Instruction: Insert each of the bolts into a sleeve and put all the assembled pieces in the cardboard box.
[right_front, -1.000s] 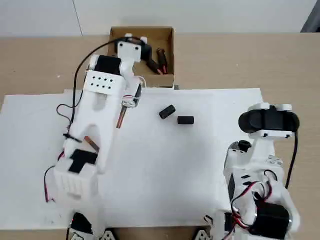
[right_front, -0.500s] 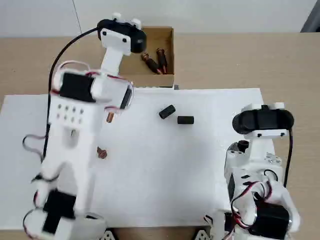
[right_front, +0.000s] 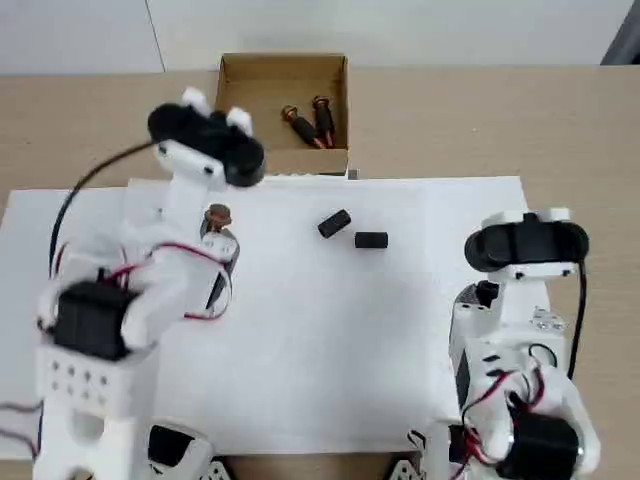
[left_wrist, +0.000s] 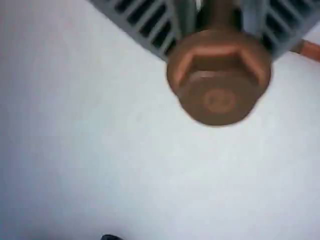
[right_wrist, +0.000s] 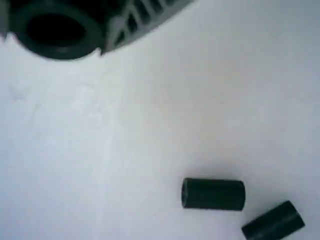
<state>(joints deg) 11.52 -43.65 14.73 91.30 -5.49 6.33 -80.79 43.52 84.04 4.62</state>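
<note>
Where the white sheet (right_front: 330, 340) covers the bench (right_front: 450, 120), two black sleeves lie loose near its far middle. One sleeve (right_front: 334, 223) is tilted. The other (right_front: 371, 240) lies just to its right and a little nearer, close by but not touching. A third sleeve (right_wrist: 55, 30) is pinched in the right fingers (right_wrist: 142, 15), its open bore turned toward the wrist camera. From there the two loose sleeves lie well apart from it on the sheet. That makes three sleeves.

Two bolts are outside the box. The left fingers (left_wrist: 145, 20) are closed on the shaft of one, and its coppery hex head (left_wrist: 218, 82) faces the wrist camera. From above, this bolt sits over the far left part of the sheet. It is well left of the loose sleeves and just nearer than the box's left corner.

The box (right_front: 255, 110) stands open on the bench at the sheet's far edge. It holds two assembled pieces, one (right_front: 300, 126) beside the other (right_front: 325, 118), in its right half. Their coppery heads point far and their dark sleeves point toward the near wall.

The right arm (right_front: 515, 330) stands at the sheet's right edge, well right of the loose sleeves.
</note>
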